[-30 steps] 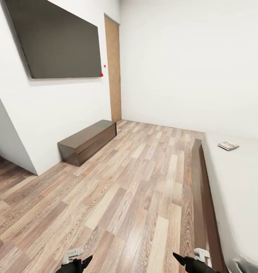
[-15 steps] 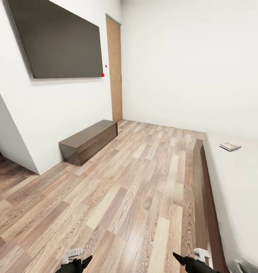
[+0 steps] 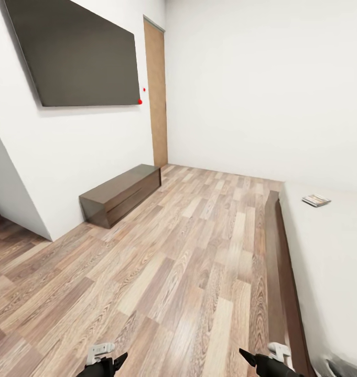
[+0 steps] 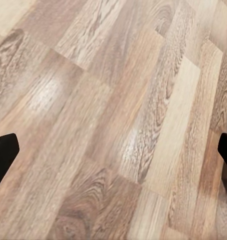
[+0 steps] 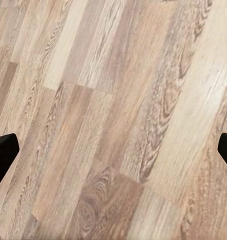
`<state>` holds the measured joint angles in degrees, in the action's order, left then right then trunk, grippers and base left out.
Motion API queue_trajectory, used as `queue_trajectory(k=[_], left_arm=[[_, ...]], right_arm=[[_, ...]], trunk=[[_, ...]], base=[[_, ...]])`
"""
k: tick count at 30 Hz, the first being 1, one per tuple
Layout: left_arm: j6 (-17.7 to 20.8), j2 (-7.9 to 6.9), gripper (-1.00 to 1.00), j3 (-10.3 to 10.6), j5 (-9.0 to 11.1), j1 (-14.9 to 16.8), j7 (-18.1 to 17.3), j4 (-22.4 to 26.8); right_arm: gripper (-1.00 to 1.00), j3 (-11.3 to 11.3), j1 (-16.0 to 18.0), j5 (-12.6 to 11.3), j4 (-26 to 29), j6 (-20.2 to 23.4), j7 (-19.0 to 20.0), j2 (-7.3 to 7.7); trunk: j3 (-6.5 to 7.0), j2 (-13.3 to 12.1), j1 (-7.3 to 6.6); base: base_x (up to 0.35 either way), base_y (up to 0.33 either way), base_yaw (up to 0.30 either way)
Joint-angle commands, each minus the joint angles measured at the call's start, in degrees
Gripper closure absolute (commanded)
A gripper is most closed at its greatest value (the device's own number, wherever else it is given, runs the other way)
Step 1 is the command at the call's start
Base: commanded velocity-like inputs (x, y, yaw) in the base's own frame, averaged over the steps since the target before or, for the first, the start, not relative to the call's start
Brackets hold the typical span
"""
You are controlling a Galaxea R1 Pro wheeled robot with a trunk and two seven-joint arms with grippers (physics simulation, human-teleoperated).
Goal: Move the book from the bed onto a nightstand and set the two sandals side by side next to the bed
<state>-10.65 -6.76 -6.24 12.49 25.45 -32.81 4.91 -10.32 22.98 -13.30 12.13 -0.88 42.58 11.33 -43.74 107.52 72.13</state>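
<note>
Small thin light-covered book (image 3: 316,200) lies on light-grey bed (image 3: 330,251) at two o'clock — both claws (image 4: 113,152) (image 5: 113,152) spread wide, empty, awaiting approach.

A broad stretch of wood-plank floor (image 3: 188,262) lies open ahead. The bed (image 3: 330,262) and its dark frame rail (image 3: 277,262) close the right side. A long low cabinet (image 3: 120,195) stands against the left wall, under a wall screen (image 3: 78,52). Both hands hang above bare planks, fingers spread wide.
</note>
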Motion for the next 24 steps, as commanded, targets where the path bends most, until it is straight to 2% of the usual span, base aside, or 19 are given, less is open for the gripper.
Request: queue_trajectory(k=[1, 24], left_arm=[[-0.02, 0.00, -1.00, -0.44, -0.10, 0.04, -0.32, -0.08], [-0.07, 0.00, -1.00, -0.44, -0.16, 0.04, -0.41, -0.07]], right_arm=[[-1.00, -0.06, 0.03, -0.14, -0.09, -0.09, 0.22, 0.01], [-1.00, -0.07, 0.04, -0.14, -0.09, -0.09, 0.30, 0.01]], trunk=[[-0.09, 0.02, -0.01], [-0.16, 0.02, -0.01]], base=[[0.000, 0.000, -0.072], [0.000, 0.000, -0.005]])
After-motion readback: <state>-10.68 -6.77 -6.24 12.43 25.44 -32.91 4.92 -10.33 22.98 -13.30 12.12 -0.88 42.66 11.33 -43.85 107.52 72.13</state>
